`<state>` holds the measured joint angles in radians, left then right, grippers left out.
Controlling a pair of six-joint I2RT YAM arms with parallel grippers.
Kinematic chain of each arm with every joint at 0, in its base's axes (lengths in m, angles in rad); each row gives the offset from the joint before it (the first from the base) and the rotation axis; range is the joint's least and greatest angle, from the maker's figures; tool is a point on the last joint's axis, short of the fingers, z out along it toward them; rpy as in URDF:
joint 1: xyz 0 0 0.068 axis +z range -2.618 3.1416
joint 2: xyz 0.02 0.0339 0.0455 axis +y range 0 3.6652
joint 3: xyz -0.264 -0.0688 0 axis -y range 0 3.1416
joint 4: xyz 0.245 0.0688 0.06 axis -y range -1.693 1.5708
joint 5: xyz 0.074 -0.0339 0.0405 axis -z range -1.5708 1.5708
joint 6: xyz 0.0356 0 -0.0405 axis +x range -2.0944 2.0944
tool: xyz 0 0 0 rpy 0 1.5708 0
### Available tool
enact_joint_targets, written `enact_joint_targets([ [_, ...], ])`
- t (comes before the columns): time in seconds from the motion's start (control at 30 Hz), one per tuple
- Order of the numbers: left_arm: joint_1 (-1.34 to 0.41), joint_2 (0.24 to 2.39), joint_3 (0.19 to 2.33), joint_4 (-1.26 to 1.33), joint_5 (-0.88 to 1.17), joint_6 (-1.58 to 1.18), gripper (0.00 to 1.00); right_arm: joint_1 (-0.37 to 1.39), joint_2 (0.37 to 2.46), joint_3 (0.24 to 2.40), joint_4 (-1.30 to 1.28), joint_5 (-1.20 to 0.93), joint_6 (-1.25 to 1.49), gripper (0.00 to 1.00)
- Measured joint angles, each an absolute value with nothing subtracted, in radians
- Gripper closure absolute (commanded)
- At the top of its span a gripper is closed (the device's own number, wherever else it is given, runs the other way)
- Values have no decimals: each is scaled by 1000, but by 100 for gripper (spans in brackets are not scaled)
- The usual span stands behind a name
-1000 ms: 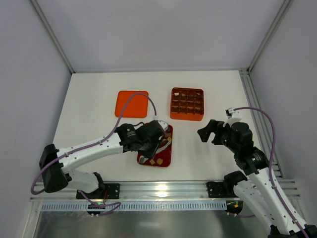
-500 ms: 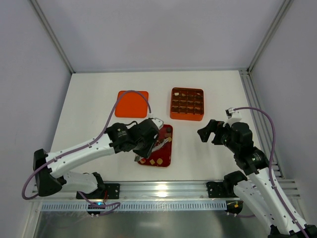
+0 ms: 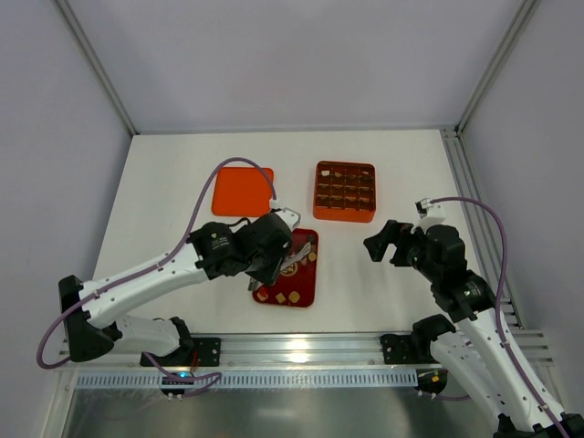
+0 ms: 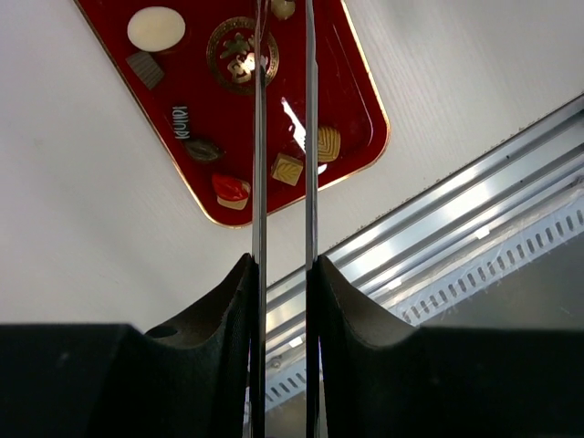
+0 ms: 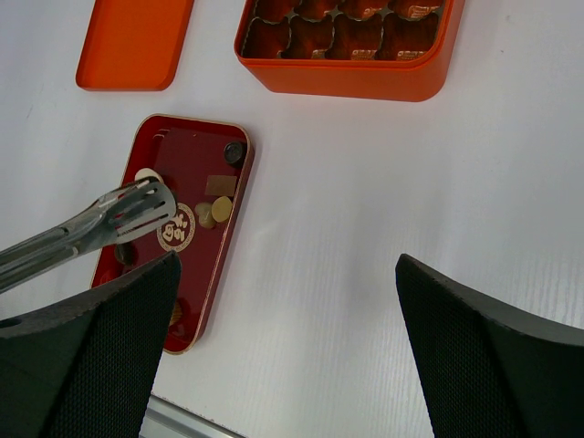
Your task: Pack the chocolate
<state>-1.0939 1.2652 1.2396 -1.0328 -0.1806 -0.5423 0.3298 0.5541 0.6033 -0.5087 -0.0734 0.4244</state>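
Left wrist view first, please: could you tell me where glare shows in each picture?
Left wrist view: a white streak of glare on the red tray, and strong shine on the metal rail. Top view: a bright patch on that rail. Right wrist view: even light, no strong glare.

From above, my left arm (image 3: 173,267) covered the red tray (image 3: 302,278) at its upper left. The tongs (image 4: 309,137) ran off the left wrist view's top. The orange box (image 5: 347,80) was cropped in the right wrist view, and the chocolate (image 3: 337,173) inside was too small to tell.
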Motion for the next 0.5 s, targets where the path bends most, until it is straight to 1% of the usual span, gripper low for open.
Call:
enact_joint_targets([
  [0.27, -1089, 1364, 1401, -1021, -258, -531, 76, 330, 554, 603, -508, -73, 424, 0],
  [0.5, -1028, 1574, 1607, -987, -306, -482, 76, 330, 554, 603, -509, -73, 424, 0],
])
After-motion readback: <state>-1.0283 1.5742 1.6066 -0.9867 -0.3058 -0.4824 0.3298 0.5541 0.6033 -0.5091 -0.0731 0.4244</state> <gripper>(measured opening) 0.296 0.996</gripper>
